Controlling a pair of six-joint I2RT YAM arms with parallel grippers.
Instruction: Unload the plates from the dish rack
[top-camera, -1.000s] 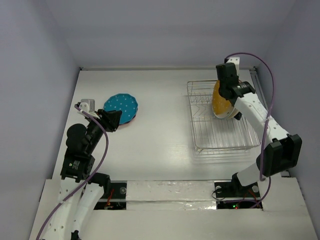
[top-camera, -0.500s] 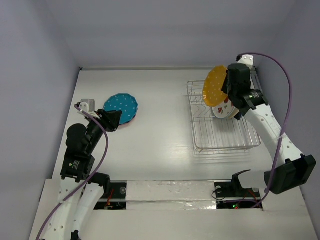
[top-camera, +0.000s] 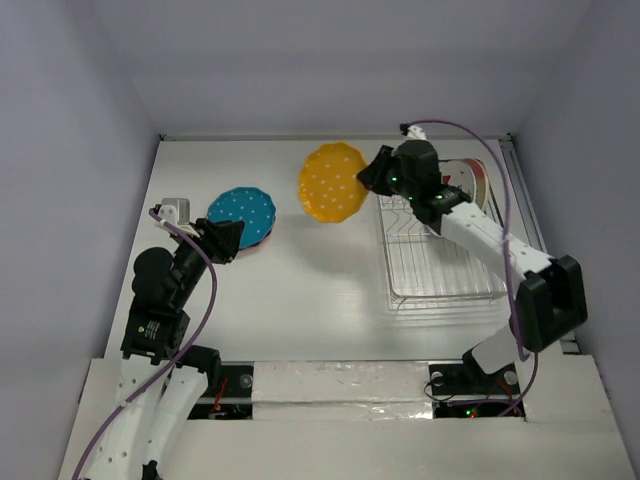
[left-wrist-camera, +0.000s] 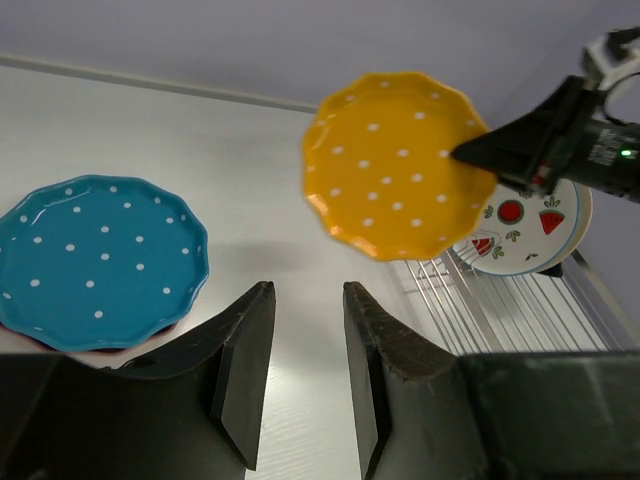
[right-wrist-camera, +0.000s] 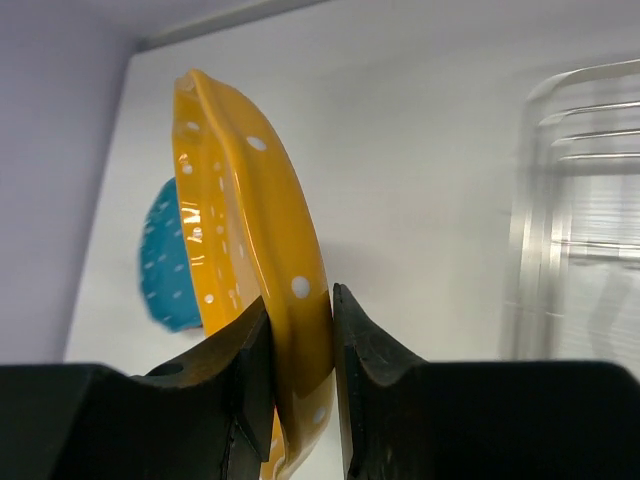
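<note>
**Orange plate held in the air between rack and stack**

My right arm reaches from its base across the far left corner of the dish rack (top-camera: 440, 270), wrist turned toward the left. My right claw (top-camera: 372, 180) is clamped on the rim of the orange plate (top-camera: 333, 183), one finger on each face; the wrist view shows both fingers pressed flat against the rim with no gap. The plate hangs above the table (top-camera: 320, 290), just left of the rack and clear of it, tilted so that its face turns toward the overhead camera. It is scalloped at the edge and orange-yellow with small white dots.

My left arm is folded near the left wall, its left claw (top-camera: 228, 238) just beside the near edge of the teal plate (top-camera: 243, 212). Its fingers stand partly apart with nothing between them. The teal plate is scalloped, white-dotted, and lies flat on the table atop a red plate (top-camera: 262, 240), of which only a rim shows.

The strawberry plate (left-wrist-camera: 520, 225) stands on edge in the rack, at its far end.
</note>
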